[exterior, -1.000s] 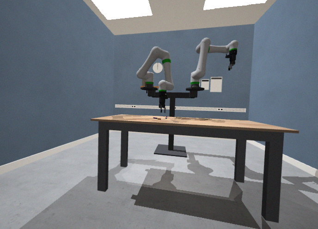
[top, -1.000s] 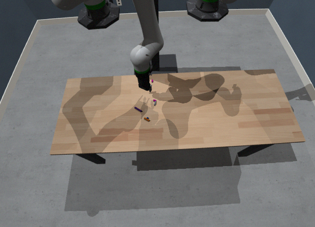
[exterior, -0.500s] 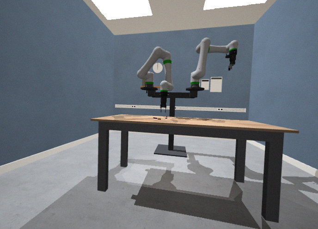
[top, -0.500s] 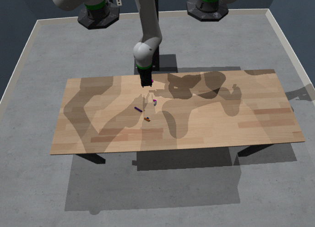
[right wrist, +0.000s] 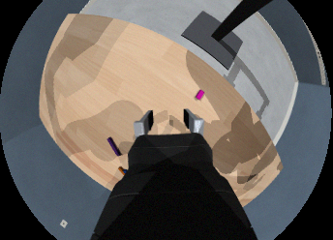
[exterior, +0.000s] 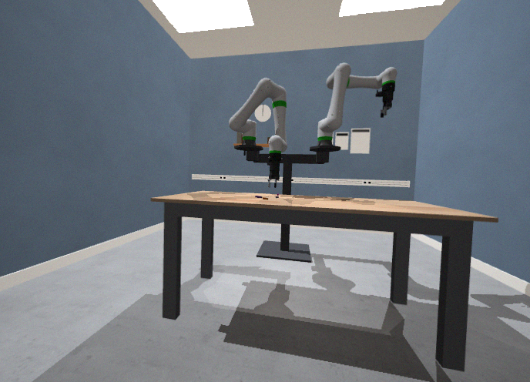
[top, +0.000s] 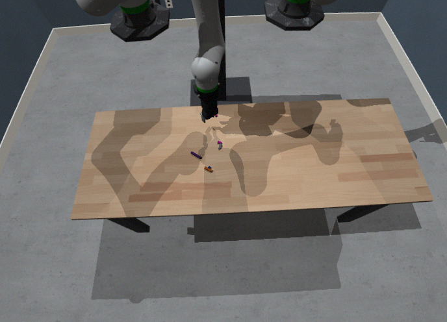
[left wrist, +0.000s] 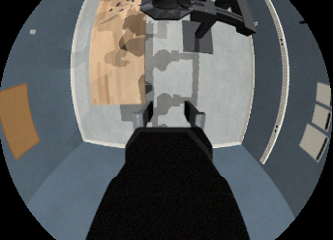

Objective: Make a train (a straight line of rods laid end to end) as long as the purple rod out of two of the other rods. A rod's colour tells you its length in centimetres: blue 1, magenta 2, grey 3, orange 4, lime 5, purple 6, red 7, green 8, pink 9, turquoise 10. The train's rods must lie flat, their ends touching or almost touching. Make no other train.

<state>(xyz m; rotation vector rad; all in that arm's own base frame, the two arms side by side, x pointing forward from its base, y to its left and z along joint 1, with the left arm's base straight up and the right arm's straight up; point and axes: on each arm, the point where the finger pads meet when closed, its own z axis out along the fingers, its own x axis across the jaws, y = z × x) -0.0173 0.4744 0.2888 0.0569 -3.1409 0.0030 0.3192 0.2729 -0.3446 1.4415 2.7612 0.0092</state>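
The purple rod (top: 195, 154) (right wrist: 114, 146) lies flat on the table. The orange rod (top: 208, 169) (right wrist: 122, 170) lies nearby, with the small blue rod (top: 209, 167) close against its side. A magenta rod (top: 219, 142) lies at one end of the grey rod (top: 219, 146), at an angle to it; the right gripper's body hides both in the right wrist view. A second magenta rod (top: 216, 115) (right wrist: 199, 95) lies alone near the table's back edge. My right gripper (right wrist: 167, 115) (exterior: 272, 185) is open and empty above the table, near this magenta rod. My left gripper (left wrist: 168, 107) (exterior: 383, 113) is open, empty and raised high.
The wooden table (top: 306, 181) (exterior: 363, 206) carries the rods left of its middle in the top view. Arm shadows cross the table top. The arms' dark stand (exterior: 286, 176) rises behind the table. The left arm is well away from the rods.
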